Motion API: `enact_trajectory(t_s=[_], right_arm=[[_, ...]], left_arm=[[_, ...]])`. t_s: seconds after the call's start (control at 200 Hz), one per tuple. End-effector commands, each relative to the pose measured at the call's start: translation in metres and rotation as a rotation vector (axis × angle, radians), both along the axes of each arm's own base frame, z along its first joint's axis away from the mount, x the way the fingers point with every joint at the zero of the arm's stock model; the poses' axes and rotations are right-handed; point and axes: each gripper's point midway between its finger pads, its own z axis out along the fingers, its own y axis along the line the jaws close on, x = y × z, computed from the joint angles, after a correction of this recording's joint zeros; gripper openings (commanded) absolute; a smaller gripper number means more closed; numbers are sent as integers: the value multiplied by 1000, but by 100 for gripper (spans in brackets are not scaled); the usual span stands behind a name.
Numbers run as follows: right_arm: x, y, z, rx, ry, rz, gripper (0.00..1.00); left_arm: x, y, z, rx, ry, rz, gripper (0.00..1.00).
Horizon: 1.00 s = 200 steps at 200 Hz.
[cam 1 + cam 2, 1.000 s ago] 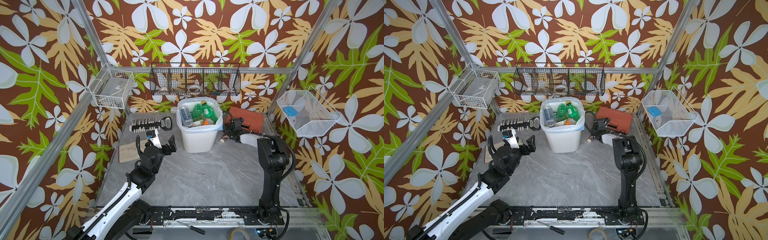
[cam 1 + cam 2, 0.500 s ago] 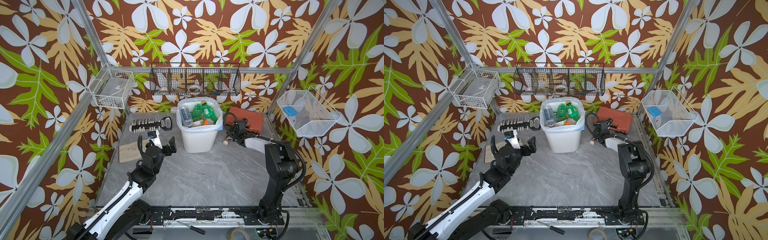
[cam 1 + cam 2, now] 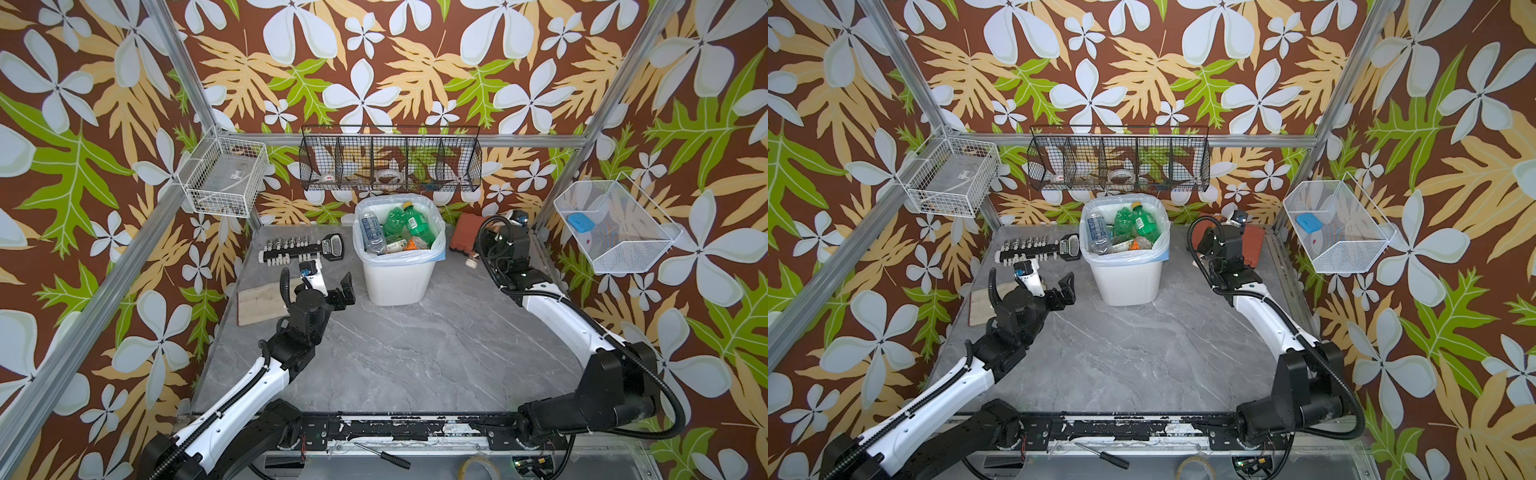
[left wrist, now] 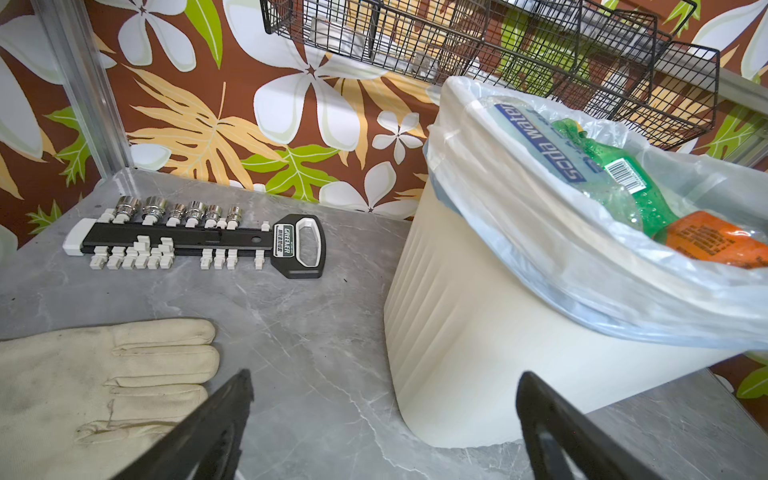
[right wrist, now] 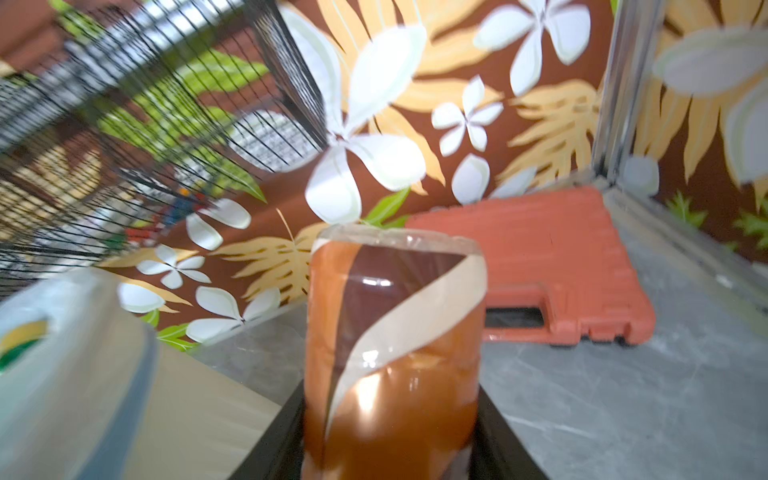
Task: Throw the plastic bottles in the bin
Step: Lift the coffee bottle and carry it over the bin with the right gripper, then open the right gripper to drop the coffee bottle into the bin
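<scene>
Right hand [image 5: 390, 419] has narrowed within the last second and is now clamped on a small plastic bottle with an orange-brown label and cream swirl [image 5: 395, 328]. Its arm has stretched toward the back corner, near the red-brown moulded tool case [image 5: 540, 257].

The held bottle is beside the white bag-lined plastic bin [image 3: 397, 286], not over it. Judged: grasp made, carry and drop remain.

Left hand [image 4: 384, 395] is spread wide and empty beside the bin, barely moved.

Clear and green bottles [image 3: 392, 226] already lie inside the bin.

Readable:
- "soda water" on the blue-labelled clear bottle [image 4: 536, 137]
- "GREENER" on the black socket rail [image 4: 187, 243]
- Held bottle's print is too blurred to read.
</scene>
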Motion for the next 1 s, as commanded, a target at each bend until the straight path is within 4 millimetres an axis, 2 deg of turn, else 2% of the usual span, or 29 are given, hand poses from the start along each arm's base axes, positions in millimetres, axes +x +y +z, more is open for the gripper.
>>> enact_trajectory(t_s=[0.0, 0.205, 0.335, 0.45, 0.56, 0.636, 0.796, 0.996], right_arm=[[-4, 21, 45, -186, -79, 76, 50], [-8, 81, 125, -327, -279, 269, 50], [-15, 134, 152, -460, -382, 441, 50], [-18, 180, 151, -586, -419, 594, 50], [-13, 206, 139, -667, -414, 713, 50], [-10, 217, 133, -714, -405, 768, 50], [-8, 238, 106, -804, -356, 861, 51], [-11, 247, 94, -825, -341, 911, 51]], left_arm=[[2, -1, 8, -29, -32, 0, 100], [1, -2, 9, -40, -37, -5, 100], [-2, 1, 11, -40, -42, 1, 100], [-3, 2, 13, -42, -48, 4, 100], [-5, 3, 14, -45, -48, 6, 100], [-6, 4, 14, -43, -49, 9, 100], [-8, 7, 17, -41, -54, 19, 100], [-8, 7, 18, -44, -58, 20, 100]])
